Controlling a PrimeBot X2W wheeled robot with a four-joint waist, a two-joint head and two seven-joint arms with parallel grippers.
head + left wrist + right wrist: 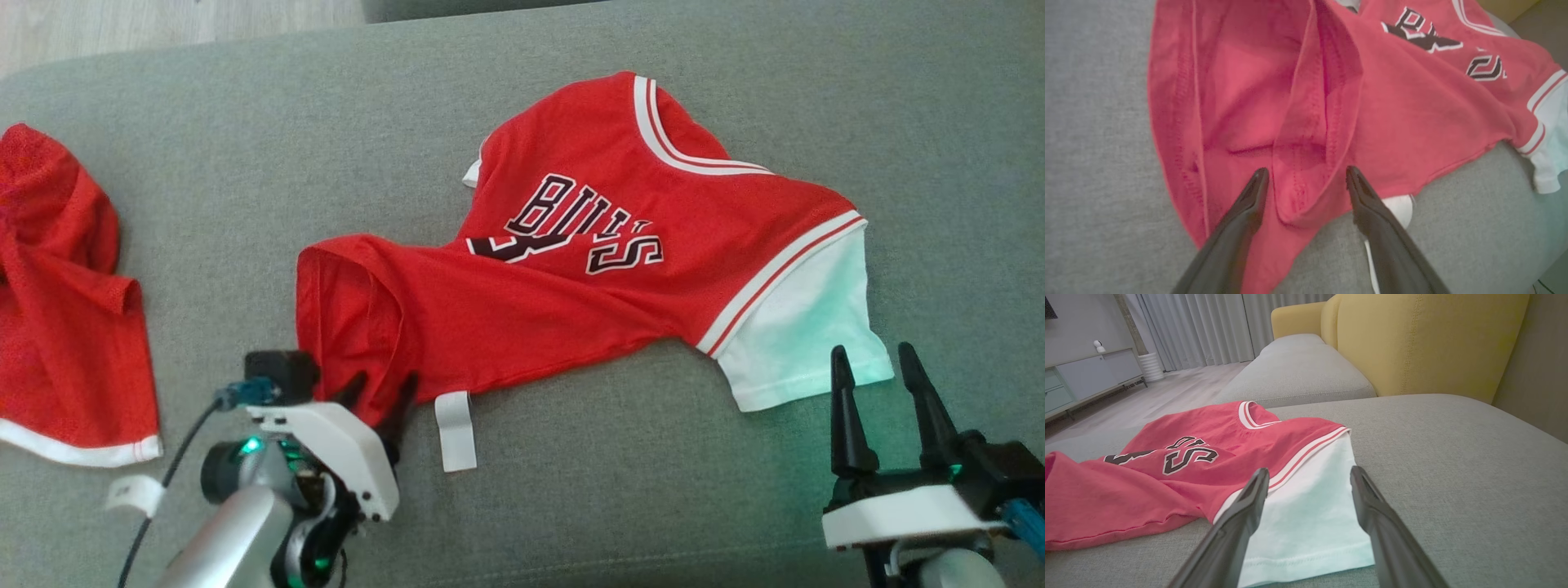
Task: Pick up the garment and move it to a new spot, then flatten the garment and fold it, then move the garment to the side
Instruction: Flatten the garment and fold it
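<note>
Grey fabric sofa seat (571, 506) takes up most of the head view. A strip of pale wood floor (163, 24) shows in the upper left corner. In the right wrist view, a yellow backrest (1433, 339) is at upper right, with curtains (1200, 326) and a low cabinet (1086, 375) at upper left.

Garment: a red jersey (571, 310) with dark lettering, lying rumpled across the centre of the head view. The striped collar is toward the top. The white sleeve (808, 343) spreads to the right and the hem end bunches at lower left. A white label (455, 429) pokes out below the hem onto the seat.

Left gripper (382, 388), lower left: the jaws stand wide apart with the tips right at the hem. In the left wrist view, the left gripper (1306, 179) straddles a raised fold of red cloth. The fold sits loose between the fingers (1253, 192), not pinched.

Right gripper (873, 359), lower right: the jaws are also wide and hold nothing. The tips are near the lower edge of the white sleeve. I cannot tell whether they touch the cloth.

A second red garment (65, 310) with a white hem lies at the left edge, well apart from the jersey.
</note>
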